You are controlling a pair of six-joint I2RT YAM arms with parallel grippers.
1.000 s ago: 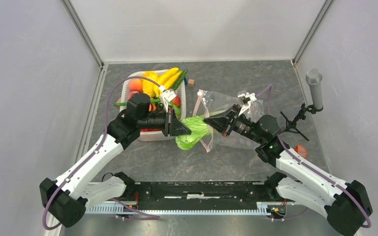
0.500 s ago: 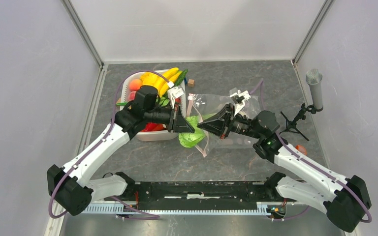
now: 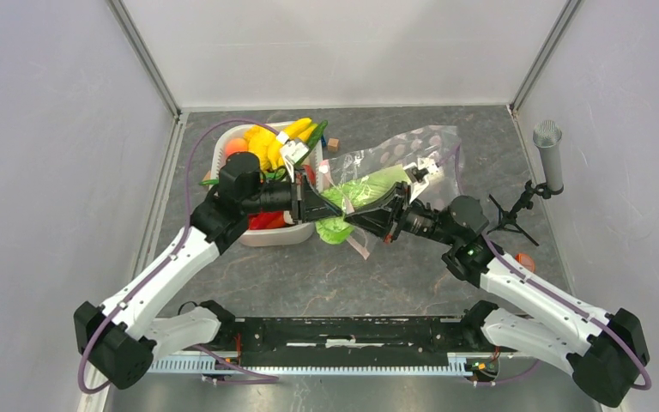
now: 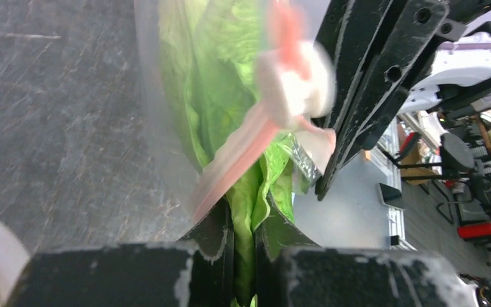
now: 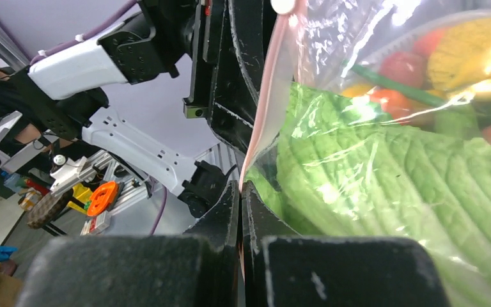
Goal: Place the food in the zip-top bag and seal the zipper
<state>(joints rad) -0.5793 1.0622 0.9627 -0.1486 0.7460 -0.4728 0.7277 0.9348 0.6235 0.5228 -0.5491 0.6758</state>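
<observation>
Left gripper (image 3: 324, 209) is clamping down on the napa cabbage (image 3: 369, 186). In the left wrist view the green leaf is sitting right in the narrow slot between the two fingers, with the blurry pink strip passing just to their left.

Right gripper (image 3: 362, 216) is squeezing tight on the zipper (image 5: 263, 125). In the right wrist view that pink strip is running straight down into its pressed-together fingers.

Both grippers are meeting nose to nose around the middle of the top view, just right of the white tub (image 3: 268, 238).

The zip-top bag (image 3: 412, 146) is spreading from the grippers up toward the upper right of centre, all clear and crinkly. Most of the cabbage is lying inside it, showing green through the plastic. One leafy end is poking out below the two gripper tips, over the dark bench (image 3: 412, 283).

The tub is sitting left of centre, with the bananas (image 3: 270, 144) and some red and orange pieces piling up inside. A small wooden block (image 3: 333, 144) is resting on the bench just right of the tub's upper corner, near the bag's upper left edge.
</observation>
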